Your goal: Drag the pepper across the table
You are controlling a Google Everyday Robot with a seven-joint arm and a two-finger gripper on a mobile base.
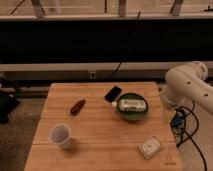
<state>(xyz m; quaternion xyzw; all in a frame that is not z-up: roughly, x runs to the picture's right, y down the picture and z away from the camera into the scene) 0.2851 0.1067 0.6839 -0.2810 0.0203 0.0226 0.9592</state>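
The pepper is a small dark red-brown tapered piece lying on the left-middle of the light wooden table, pointing diagonally. My white arm reaches in from the right. The gripper hangs below the arm at the table's right edge, beside the green bowl and far to the right of the pepper. It holds nothing that I can see.
A white cup stands front left. A black phone-like rectangle lies next to a green bowl holding a white bottle. A small square packet lies front right. Cables hang off the table's right side.
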